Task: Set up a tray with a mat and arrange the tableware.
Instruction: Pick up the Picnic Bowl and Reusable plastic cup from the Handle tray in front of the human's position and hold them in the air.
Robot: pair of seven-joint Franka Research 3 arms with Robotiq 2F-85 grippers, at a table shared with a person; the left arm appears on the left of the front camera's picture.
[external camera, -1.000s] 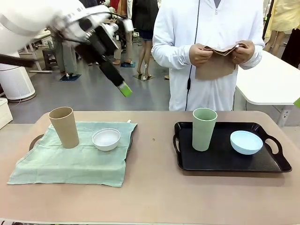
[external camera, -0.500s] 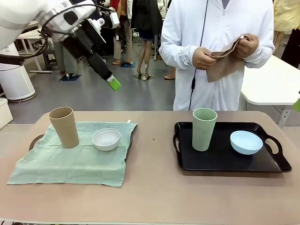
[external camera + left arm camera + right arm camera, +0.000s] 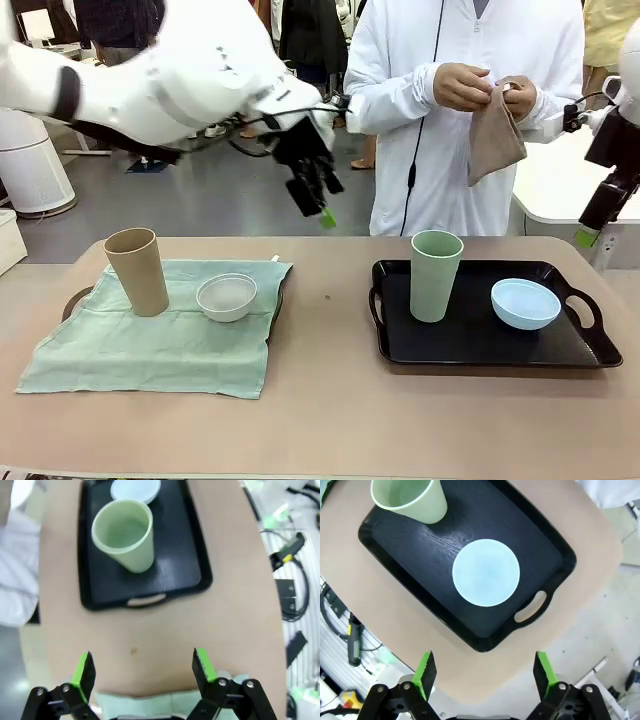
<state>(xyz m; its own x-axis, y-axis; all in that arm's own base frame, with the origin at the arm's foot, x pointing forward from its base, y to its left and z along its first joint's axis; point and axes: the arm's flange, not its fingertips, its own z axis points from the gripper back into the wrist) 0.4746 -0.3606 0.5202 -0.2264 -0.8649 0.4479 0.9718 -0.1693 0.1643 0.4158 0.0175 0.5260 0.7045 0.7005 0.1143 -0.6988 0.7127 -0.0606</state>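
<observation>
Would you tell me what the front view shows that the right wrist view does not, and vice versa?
Front view adds: tan cup, white bowl, green mat under them, left gripper, a person holding a brown cloth. Right wrist view adds: cables on the floor. Both: black tray carrying the sage green cup and pale blue bowl, plus the right gripper.

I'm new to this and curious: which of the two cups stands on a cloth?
The tan cup, on the green cloth at the left; the sage green cup stands directly on the black tray.
</observation>
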